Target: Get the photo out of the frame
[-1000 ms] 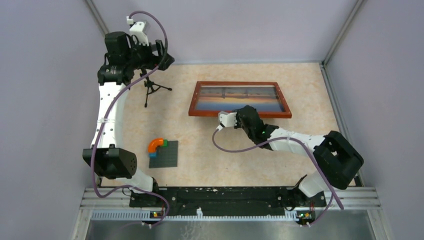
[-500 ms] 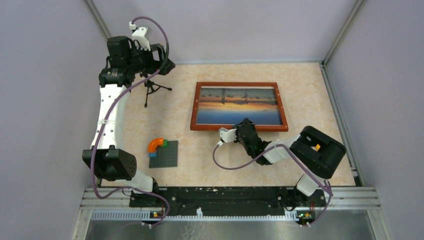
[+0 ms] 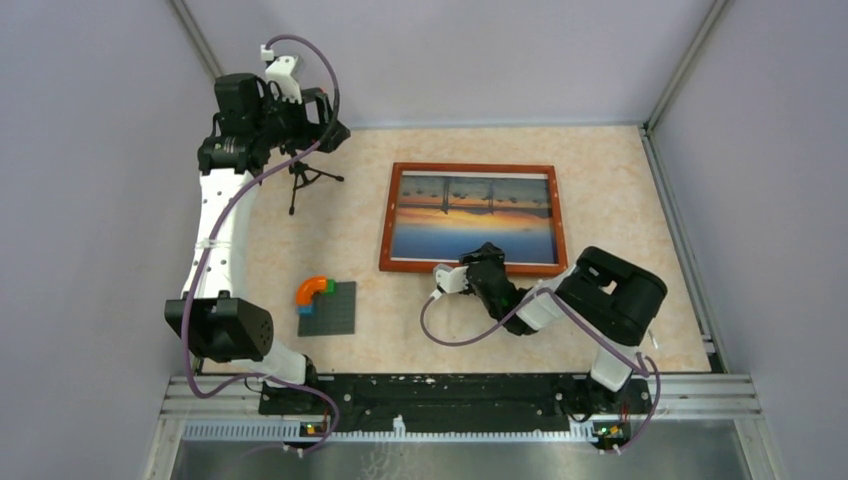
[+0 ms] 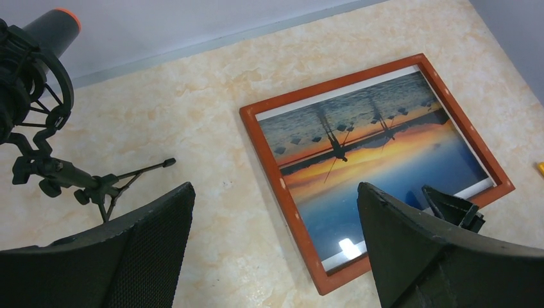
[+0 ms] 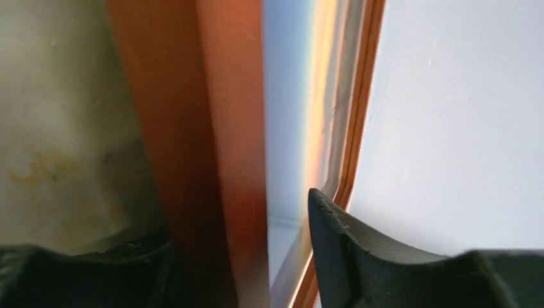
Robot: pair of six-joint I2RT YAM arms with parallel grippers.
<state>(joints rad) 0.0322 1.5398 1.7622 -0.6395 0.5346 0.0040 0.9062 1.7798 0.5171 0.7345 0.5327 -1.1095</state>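
The frame (image 3: 387, 222), with its reddish-brown wooden border, lies flat and face up mid-table. The sunset photo (image 3: 470, 215) sits in it under the glossy front. My right gripper (image 3: 487, 264) is at the frame's near rail. In the right wrist view the rail (image 5: 192, 128) passes between the jaws of that gripper (image 5: 237, 224). A strip of the photo (image 5: 285, 115) shows between the wood and the right finger (image 5: 359, 256), so the jaws stand open. My left gripper (image 3: 322, 122) hangs high at the back left, wide open and empty. Its wrist view looks down between the fingers (image 4: 154, 244) on the frame (image 4: 276, 186) and photo (image 4: 385, 160).
A small microphone on a black tripod (image 3: 300, 180) stands left of the frame, close under the left gripper. A grey studded baseplate (image 3: 335, 315) with an orange curved brick (image 3: 312, 288) lies front left. Grey walls enclose the table on three sides.
The frame came down from a tilted pose to lie flat, a little nearer. The right arm folded back toward its base, and its jaws widened off the rail. The left arm barely moved.
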